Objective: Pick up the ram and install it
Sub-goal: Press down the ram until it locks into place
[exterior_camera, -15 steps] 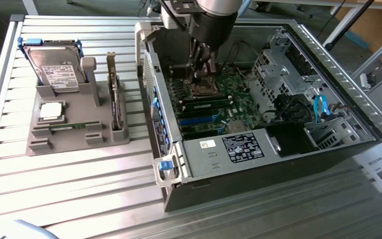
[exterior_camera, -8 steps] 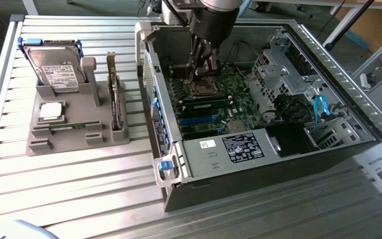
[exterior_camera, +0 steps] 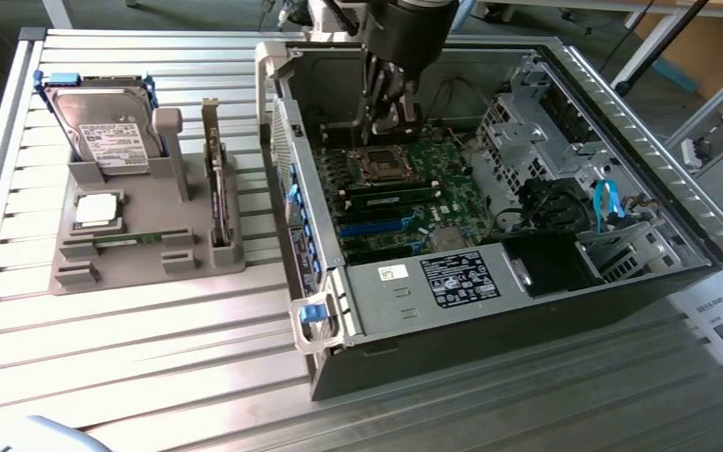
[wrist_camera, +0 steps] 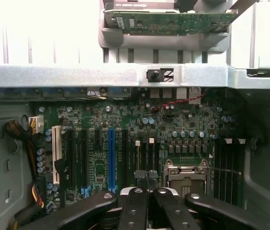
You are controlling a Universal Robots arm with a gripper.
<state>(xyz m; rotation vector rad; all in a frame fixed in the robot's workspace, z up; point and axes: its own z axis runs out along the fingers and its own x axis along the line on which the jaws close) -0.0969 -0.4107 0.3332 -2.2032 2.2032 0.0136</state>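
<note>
The black two-finger gripper (wrist_camera: 145, 176) hangs inside the open grey computer case (exterior_camera: 488, 311), low over the green motherboard (wrist_camera: 125, 124) and just beside the silver CPU socket (wrist_camera: 185, 173). Its fingertips are drawn together, with nothing seen between them. The thin green ram stick (exterior_camera: 127, 238) lies in the grey plastic holder (exterior_camera: 136, 262) outside the case, well apart from the gripper.

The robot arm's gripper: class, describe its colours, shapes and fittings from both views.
In the exterior view, the gripper is a black, glossy cylindrical body tapering to dark, narrow fingers. In the wrist view, the gripper shows black bar linkages fastened with round silver pivot bolts, fanning outward around a pale central piece, ending in slim dark fingertips.
</note>
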